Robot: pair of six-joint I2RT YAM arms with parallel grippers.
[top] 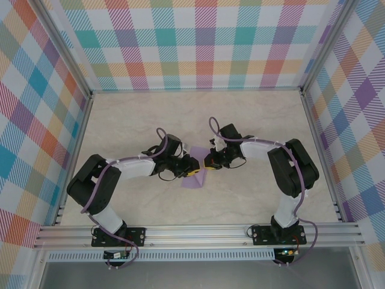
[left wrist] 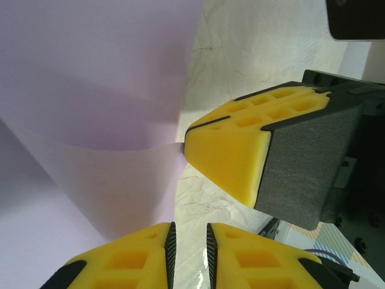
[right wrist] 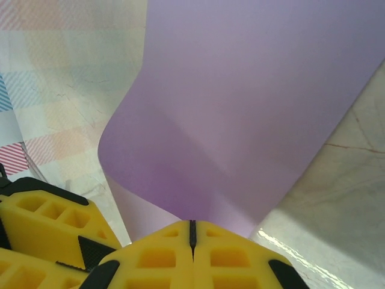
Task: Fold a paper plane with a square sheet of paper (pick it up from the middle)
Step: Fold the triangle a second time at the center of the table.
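Masking sheet (top: 194,180) centre from top cam: L claw (left wrist: 188,236), R claw (right wrist: 192,226) gripping edge.

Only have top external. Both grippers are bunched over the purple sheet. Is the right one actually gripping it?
Observer: Yes. On the right wrist view the right gripper has its jaws shut on an edge of the square sheet of paper.
Operator: Left one?
Observer: The left gripper has its jaws slightly apart. The table shows through the gap, with no paper in it.
Operator: Sheet flat?
Observer: No, it curves away from the pinched edge.
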